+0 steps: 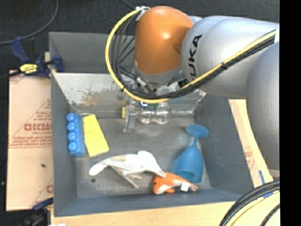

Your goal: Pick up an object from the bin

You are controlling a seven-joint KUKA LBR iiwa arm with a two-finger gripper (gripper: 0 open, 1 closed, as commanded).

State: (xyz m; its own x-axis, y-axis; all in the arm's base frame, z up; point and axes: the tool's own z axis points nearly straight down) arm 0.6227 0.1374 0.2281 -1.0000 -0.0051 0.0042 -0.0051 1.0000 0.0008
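Grey metal walls of the bin (150, 138) close in the scene, with dark floor beyond its rim. My arm comes in from 3 o'clock, and the orange cover (157, 39) on my wrist hangs above the back of the bin.

Below that cover, at 12 o'clock on the bin floor and close to the back wall, sits my end effector (140, 113). I cannot tell whether it is open or closed. Just beside it, toward 3 o'clock, lies a clear glassy thing (160, 113) with rounded bulges, also against the back wall. I cannot tell whether I touch it.

At 9 o'clock a blue studded toy brick lies along the left wall, and a yellow block (95, 135) lies right against it. Toward 7 o'clock a white soft toy (134, 165) sprawls flat. An orange and white toy (167, 183) rests at 6 o'clock by the front wall, touching the bowl of a blue goblet (192, 158), which lies on its side at 4 o'clock with its foot pointing toward 12.
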